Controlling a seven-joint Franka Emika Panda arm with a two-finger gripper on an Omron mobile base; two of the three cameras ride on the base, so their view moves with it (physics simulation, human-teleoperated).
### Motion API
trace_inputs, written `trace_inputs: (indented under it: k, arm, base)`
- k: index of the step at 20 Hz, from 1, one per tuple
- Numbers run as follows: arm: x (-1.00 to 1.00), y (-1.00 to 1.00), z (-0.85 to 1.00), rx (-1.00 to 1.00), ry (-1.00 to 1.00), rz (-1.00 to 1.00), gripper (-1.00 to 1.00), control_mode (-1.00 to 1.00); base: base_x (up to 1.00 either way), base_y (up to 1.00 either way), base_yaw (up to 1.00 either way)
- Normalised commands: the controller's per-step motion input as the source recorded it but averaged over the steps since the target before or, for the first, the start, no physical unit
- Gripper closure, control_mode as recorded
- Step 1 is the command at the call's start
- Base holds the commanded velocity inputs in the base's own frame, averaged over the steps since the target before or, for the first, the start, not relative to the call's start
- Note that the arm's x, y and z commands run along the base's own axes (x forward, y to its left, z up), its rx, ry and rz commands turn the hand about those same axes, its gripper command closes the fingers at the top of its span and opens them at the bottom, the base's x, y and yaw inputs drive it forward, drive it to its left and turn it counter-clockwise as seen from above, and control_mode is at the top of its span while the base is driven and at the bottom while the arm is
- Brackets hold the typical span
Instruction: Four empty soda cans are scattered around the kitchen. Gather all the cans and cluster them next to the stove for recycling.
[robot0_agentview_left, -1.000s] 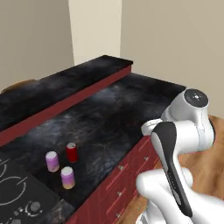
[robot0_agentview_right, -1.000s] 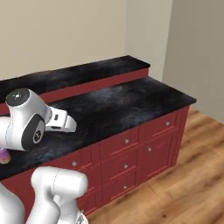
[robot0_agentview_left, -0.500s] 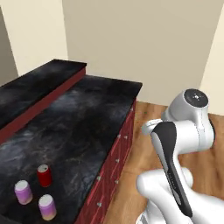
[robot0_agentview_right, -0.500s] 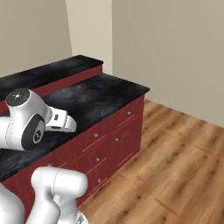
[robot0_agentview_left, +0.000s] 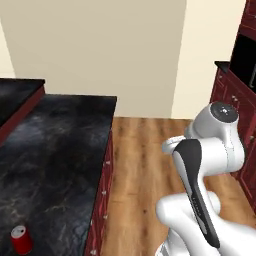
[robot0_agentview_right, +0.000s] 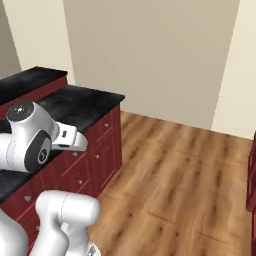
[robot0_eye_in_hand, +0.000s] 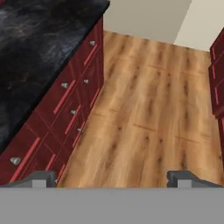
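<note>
On the black marbled countertop (robot0_agentview_left: 55, 150), near its front edge at the lower left of our left base view, we see one red soda can (robot0_agentview_left: 21, 239) standing upright. Dark red cabinets (robot0_eye_in_hand: 65, 109) with small round knobs run beneath it, beside the light wood plank floor (robot0_eye_in_hand: 144, 118). Our gripper (robot0_eye_in_hand: 112, 178) hangs over that floor, fingertips (robot0_eye_in_hand: 43, 178) wide apart, holding nothing.

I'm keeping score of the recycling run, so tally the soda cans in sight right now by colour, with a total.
Red soda can: 1, upright on the black countertop in the left base view
Purple soda cans: 0
Total: 1
</note>
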Motion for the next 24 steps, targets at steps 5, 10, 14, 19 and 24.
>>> trace_inputs:
  k: [5,10,14,19,24]
  arm:
    - [0.00,0.00,0.00,0.00,0.00,0.00,-1.00,1.00]
    - [0.00,0.00,0.00,0.00,0.00,0.00,-1.00,1.00]
    - [0.00,0.00,0.00,0.00,0.00,0.00,-1.00,1.00]
    - [0.00,0.00,0.00,0.00,0.00,0.00,-1.00,1.00]
    - [0.00,0.00,0.00,0.00,0.00,0.00,-1.00,1.00]
  base:
    - [0.00,-0.10,-0.47]
    - [0.03,-0.12,-0.44]
    - [0.08,-0.11,-0.41]
    - [0.29,-0.09,-0.35]
    - [0.43,-0.02,-0.30]
